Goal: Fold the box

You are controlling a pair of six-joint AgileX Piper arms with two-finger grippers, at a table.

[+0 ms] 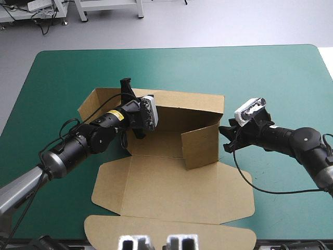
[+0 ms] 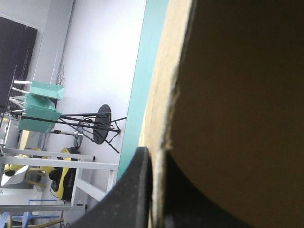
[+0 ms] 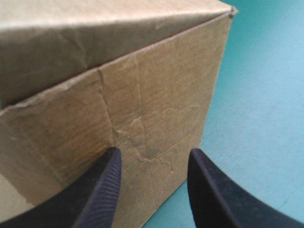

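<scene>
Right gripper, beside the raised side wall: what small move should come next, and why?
Probably ease the right gripper forward so its open fingers press the right wall of the box inward. That wall stands raised, the fingers sit apart just outside it, and the left gripper is shut on the board at its far left, steadying it.

The box (image 2: 237,95) fills about the right half of the left wrist view, hiding most of the table (image 2: 151,71).

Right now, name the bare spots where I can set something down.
Bare: the teal-green cover between the box and the far edge. Crowded: beside the box, at the left gripper and right gripper; its flaps fill the near edge.
</scene>
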